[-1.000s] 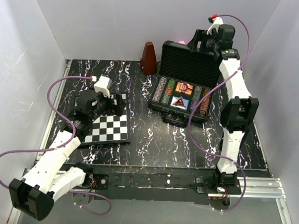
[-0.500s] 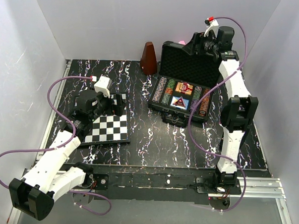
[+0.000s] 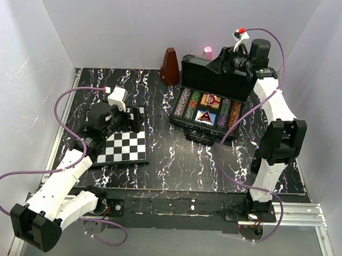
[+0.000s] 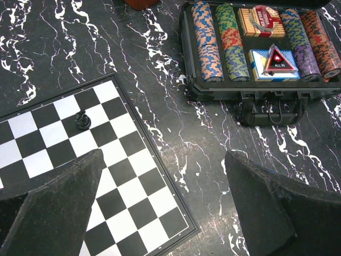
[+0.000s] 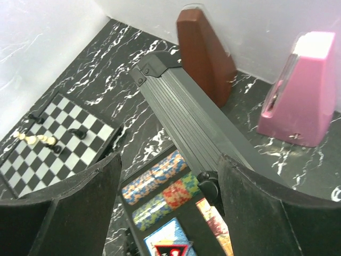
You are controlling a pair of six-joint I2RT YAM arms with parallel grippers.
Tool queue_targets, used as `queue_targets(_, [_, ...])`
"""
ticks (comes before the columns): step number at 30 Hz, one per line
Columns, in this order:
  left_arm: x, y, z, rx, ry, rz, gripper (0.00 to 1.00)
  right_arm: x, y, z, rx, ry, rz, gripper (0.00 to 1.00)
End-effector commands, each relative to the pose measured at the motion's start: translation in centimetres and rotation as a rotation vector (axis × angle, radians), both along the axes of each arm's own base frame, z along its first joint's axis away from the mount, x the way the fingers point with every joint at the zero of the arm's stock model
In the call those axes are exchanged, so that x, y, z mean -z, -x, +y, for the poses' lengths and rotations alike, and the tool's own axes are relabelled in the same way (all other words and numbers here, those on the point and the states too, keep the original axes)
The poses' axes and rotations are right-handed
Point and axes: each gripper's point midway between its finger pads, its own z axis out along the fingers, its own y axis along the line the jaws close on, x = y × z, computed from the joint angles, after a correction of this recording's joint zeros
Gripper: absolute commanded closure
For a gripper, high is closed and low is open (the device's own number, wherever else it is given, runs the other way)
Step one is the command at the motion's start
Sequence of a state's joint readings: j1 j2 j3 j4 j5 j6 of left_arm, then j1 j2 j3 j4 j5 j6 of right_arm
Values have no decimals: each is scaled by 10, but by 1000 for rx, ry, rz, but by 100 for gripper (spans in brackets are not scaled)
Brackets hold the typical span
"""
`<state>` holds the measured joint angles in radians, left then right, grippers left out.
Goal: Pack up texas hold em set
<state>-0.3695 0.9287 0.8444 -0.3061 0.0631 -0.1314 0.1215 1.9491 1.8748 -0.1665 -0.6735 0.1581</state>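
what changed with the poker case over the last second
The right fingers, straddling the top edge of the lid, came forward with it: the lid tipped toward the chips, baring more of the pink metronome behind. Nothing was picked up or let go. The left fingers, chessboard and chips stayed put.

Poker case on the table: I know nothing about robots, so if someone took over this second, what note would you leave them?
Left gripper: jaws wide open, empty, hanging over the chessboard edge, away from the case.
Right gripper: jaws open, one on each side of the raised lid at its top edge; contact is unclear.
Things: chips and two card boxes lie in the case's tray.
Done: contents look packed.
Left: bring the lid down until it shuts, then probably fasten the front.
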Motion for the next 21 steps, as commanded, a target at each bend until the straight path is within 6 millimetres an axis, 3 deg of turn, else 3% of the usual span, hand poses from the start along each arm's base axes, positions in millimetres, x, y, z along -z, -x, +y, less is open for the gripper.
queue_targets(1, [-6, 0, -1, 5, 7, -20, 2, 38, 44, 20, -45, 2, 174, 21])
queue_targets(8, [-10, 2, -2, 12, 20, -29, 2, 48, 102, 42, -53, -25, 180, 22])
queue_targets(14, [-12, 4, 0, 7, 20, -43, 2, 37, 167, 64, -72, -14, 157, 24])
queue_targets(18, [-13, 4, 1, 2, 17, -50, 2, 30, 193, 57, -41, -12, 138, 24])
queue_targets(21, [-11, 4, 2, -2, 12, -46, 2, 28, 201, 40, 34, 21, 138, 24])
